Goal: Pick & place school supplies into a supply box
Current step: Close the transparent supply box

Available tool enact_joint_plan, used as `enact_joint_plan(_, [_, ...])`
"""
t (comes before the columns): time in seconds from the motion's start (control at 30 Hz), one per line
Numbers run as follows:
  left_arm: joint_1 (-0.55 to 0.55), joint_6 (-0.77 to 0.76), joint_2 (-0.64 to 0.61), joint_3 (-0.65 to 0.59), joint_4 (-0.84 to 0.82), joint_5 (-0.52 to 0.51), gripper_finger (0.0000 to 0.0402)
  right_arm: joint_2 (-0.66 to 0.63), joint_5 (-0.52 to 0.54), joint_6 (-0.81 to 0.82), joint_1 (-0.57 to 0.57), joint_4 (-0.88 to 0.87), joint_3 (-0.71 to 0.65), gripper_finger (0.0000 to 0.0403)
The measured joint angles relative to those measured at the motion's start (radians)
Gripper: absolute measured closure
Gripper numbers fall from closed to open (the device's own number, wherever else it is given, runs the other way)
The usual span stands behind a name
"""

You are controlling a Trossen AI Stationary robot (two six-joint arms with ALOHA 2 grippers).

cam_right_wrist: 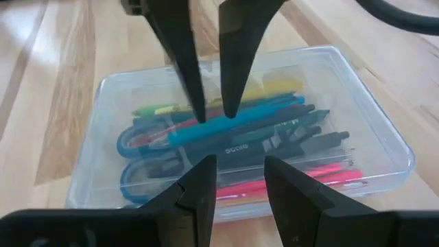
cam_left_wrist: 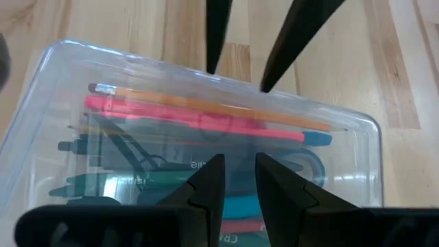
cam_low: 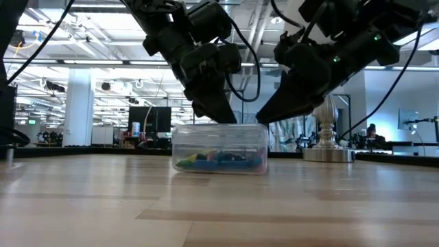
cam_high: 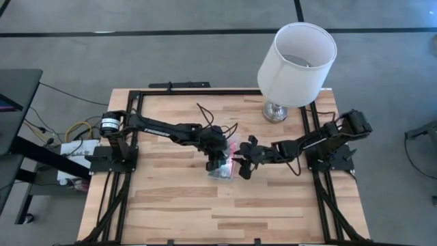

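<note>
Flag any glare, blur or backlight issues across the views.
Low view: bright room behind leaves both arms silhouetted, clear plastic supply box readable. Left wrist view: soft, reflections on the box haze the pens. Right wrist view: near fingers blurred.

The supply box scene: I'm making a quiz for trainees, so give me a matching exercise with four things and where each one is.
Things:
1. school supplies
2. lamp
3. left pincer
4. right pincer

Places:
A. over the supply box, reaching from the lamp's side
B. inside the supply box
C. at the table's far edge
D. over the supply box, reaching from the side away from the lamp

Pairs: 1-B, 2-C, 3-D, 4-A
</note>
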Motion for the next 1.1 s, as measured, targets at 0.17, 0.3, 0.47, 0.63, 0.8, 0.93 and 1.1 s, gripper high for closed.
enact_joint_plan(0.17, [0.012,-0.001,0.0,0.0,0.006,0.001,0.0324,0.0,-0.054,-0.008,-0.044,0.0,0.0,0.0286])
enact_joint_plan(0.3, [0.018,-0.002,0.0,0.0,0.006,0.008,0.0324,0.021,-0.11,-0.025,-0.062,0.0,0.0,0.0286])
enact_joint_plan(0.47, [0.018,-0.016,-0.002,0.0,-0.032,0.022,0.0324,0.054,-0.133,-0.026,-0.05,0.024,0.004,0.0286])
enact_joint_plan(0.63, [0.018,-0.02,-0.035,0.001,-0.156,0.02,0.0324,0.059,-0.131,-0.026,-0.025,0.026,0.004,0.0286])
enact_joint_plan(0.8, [0.018,-0.02,-0.126,-0.001,-0.215,-0.056,0.0324,0.059,-0.132,-0.026,-0.025,0.016,0.003,0.0286])
enact_joint_plan(0.93, [0.018,0.033,-0.173,0.001,-0.355,-0.147,0.0324,0.06,-0.133,-0.026,-0.025,0.015,0.002,0.0286])
enact_joint_plan(1.1, [0.017,0.06,-0.113,-0.006,-0.497,-0.124,0.0324,0.061,-0.134,-0.028,-0.025,0.03,0.002,0.0286])
